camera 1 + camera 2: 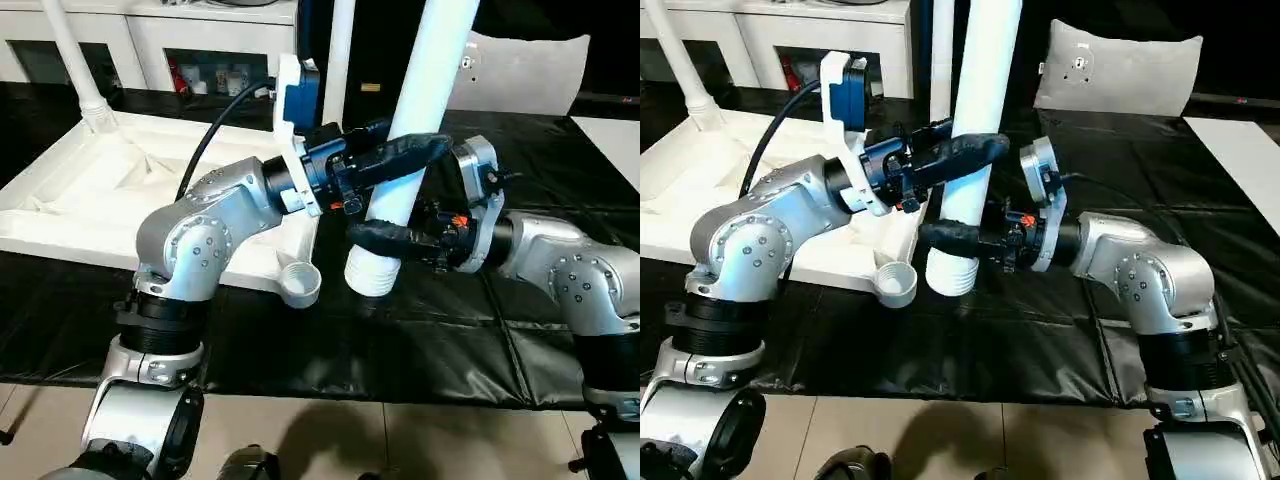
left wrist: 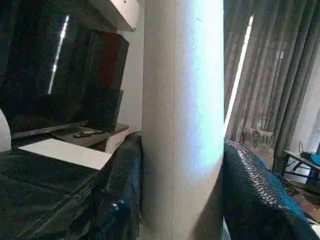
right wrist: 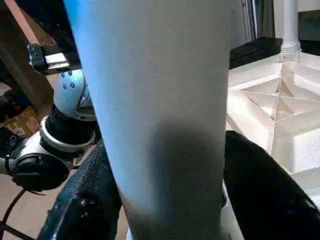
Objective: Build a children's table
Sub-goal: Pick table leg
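At the upper left of the head view a thin white leg point(image 1: 78, 70) already stands up in the far corner of the table top point(image 1: 90, 190). The top lies upside down on the black cover point(image 1: 420, 340), filling the left half of the picture, so its ribs show. It is one big stiff plastic piece, and I think it is light for its size but awkward to move.

Near the middle, at the top's front edge, sits an empty round socket point(image 1: 298, 283).

Just right of it, in the middle of the frame, a fat white leg point(image 1: 415, 130) is held almost upright and leans a little. Its ridged bottom end point(image 1: 372, 275) hangs just beside the socket, not in it.

The left gripper point(image 1: 400, 153) comes in from the left and pinches the leg partway up, one finger on each side. The right gripper point(image 1: 395, 240) comes in from the right and has its fingers around the leg lower down, near the ridged end. I cannot tell if it is squeezing tight yet.

The leg looks hollow, hard and smooth, so it is probably light but slippery. Black fingers could slide on it. Holding it low near the ridges and also higher up seems the best way to keep it straight.
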You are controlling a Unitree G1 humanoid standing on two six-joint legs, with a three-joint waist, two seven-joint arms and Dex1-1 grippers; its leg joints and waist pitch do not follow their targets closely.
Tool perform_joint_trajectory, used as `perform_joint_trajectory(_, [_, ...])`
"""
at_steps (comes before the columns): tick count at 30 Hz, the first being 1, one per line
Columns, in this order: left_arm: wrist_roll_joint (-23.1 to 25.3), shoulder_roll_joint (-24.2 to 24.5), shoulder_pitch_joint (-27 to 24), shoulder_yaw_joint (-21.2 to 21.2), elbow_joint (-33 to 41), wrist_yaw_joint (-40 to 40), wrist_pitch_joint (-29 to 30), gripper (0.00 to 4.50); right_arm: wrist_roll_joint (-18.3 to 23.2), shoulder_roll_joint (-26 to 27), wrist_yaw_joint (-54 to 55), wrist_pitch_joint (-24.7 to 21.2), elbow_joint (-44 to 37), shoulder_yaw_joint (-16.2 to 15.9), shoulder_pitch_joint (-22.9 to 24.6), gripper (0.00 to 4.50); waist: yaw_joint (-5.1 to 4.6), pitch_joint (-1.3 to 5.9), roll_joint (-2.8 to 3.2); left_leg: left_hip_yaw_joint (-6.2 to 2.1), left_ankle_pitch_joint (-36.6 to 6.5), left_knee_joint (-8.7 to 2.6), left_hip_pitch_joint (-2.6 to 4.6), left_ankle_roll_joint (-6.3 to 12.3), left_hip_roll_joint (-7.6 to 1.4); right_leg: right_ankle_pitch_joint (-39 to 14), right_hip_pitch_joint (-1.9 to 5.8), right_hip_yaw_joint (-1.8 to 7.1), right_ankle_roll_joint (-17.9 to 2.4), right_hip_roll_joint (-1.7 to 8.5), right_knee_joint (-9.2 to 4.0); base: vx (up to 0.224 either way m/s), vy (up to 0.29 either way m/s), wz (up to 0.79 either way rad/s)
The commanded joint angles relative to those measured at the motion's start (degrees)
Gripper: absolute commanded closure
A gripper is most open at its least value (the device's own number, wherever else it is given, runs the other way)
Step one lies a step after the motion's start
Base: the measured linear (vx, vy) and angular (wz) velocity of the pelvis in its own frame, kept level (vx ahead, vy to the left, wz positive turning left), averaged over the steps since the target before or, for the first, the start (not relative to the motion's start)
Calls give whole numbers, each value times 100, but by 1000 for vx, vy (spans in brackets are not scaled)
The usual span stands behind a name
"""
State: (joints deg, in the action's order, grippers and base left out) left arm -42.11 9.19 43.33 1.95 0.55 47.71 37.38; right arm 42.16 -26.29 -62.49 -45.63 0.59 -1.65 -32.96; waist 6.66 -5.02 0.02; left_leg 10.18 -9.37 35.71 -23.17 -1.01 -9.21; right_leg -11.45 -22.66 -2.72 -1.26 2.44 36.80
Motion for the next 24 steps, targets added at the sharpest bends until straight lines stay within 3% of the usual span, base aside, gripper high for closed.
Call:
perform_joint_trajectory(1, [27,-13,115,61,153,63,-38,266,-32,-65,13,-49,15,-1,-63,195,18,517,-83,-146,-828,-360,157,25,-371,-1617,270,278,-892,606,-546,0,0,0])
perform_joint_trajectory(3, [36,-14,115,73,153,67,-44,266,-32,-76,13,-47,19,-12,-61,204,17,520,-84,-146,-808,-358,154,30,-368,-1596,270,279,-889,598,-539,0,0,0])
perform_joint_trajectory(4, [57,-1,103,106,173,78,-46,266,-49,-86,26,-43,26,-31,-59,230,19,521,-82,-147,-797,-358,157,33,-371,-1576,267,279,-894,601,-538,0,0,0])
perform_joint_trajectory(9, [276,124,30,286,310,20,-37,266,-330,-31,258,94,117,-101,-68,249,13,519,-81,-149,-818,-364,161,3,-374,-1595,259,282,-879,603,-533,0,0,0])
perform_joint_trajectory(11, [26,13,-35,222,428,-65,198,266,-311,82,364,147,95,-44,-39,252,15,524,-67,-149,-809,-359,158,1,-378,-1548,262,285,-911,612,-527,0,0,0])
perform_joint_trajectory(14, [-131,-66,-107,317,590,-49,386,196,-297,223,571,155,14,2,5,254,3,521,-74,-151,-788,-362,153,14,-382,-1440,259,278,-987,597,-508,0,0,0])
perform_joint_trajectory(20, [-209,-371,-191,623,728,-5,458,150,-651,408,837,293,8,-267,104,257,11,507,-77,-148,-913,-379,164,-46,-381,-1644,248,285,-887,604,-546,0,0,0])
perform_joint_trajectory(24, [-350,-529,-181,545,706,-37,528,118,-751,477,927,378,41,-301,141,257,-2,496,-72,-155,-969,-384,164,-57,-375,-1758,245,287,-835,604,-564,0,0,0])
